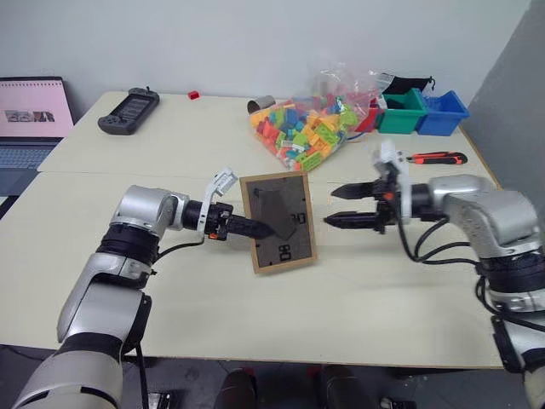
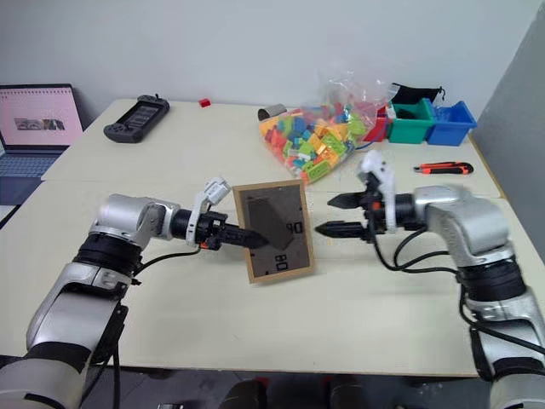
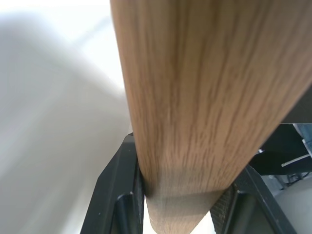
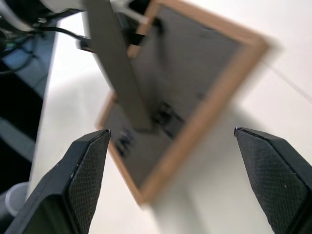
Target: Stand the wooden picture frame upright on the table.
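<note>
Wooden picture frame (image 1: pixel 278 221) held near upright on the cream surface (image 1: pixel 170 281), dark back panel toward the head camera.

Clamped at its side edge by the left claw (image 1: pixel 255 228), fold-out stand swung out; picture side hidden. Right claw (image 1: pixel 347 205) spread wide and empty, just beside the frame's other edge, apart from it. Lower edge apparently touching the surface, contact hard to confirm.

Both arms wear silver-grey metallic shells with black bands at the joints. Black cables loop loose beside each forearm. Each wrist carries a white plastic bracket above the gripper. The left gripper (image 1: pixel 255 228) and right gripper (image 1: pixel 345 205) have slim black tapered fingers (image 4: pixel 87 170) whose inner pads show a fine cross-hatched texture.
</note>
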